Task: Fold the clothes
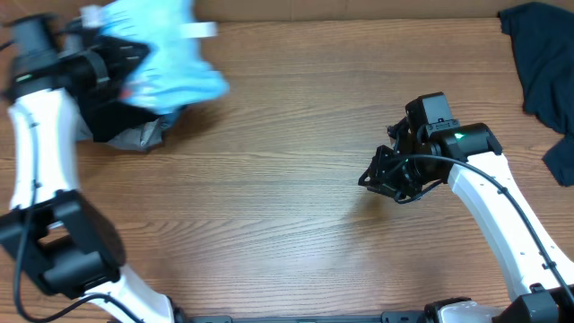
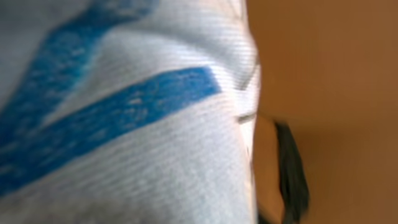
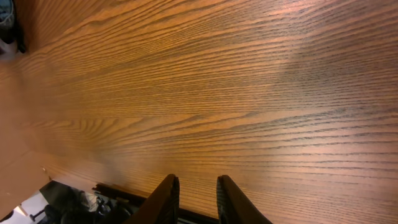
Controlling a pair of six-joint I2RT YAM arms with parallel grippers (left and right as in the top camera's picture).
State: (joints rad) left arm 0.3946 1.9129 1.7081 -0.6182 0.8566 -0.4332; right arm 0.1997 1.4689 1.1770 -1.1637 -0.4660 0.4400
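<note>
Bare wooden table [image 1: 287,179] takes up most of what you see, and folded clothes lie stacked at the far left. The light blue T-shirt [image 1: 170,63] is folded and blurred at the far left corner, up around the end of the left arm [image 1: 40,135]. It sits over a small stack of black and grey clothes [image 1: 126,135]. In the left wrist view the shirt's pale cloth and blue lettering press so close to the lens that the fingers are hidden. You cannot tell whether the left gripper is clamped on the cloth or loose, though the raised shirt suggests a grip. Your right gripper [image 3: 196,182] hangs over open wood right of the middle, its fingers drawn close together with only a slim gap and nothing between them. A dark garment [image 1: 543,63] lies crumpled at the far right corner, well apart from both arms. By my reading the job is well under way: the shirt is already folded and being laid on the stack, and other pieces lie folded under it.
</note>
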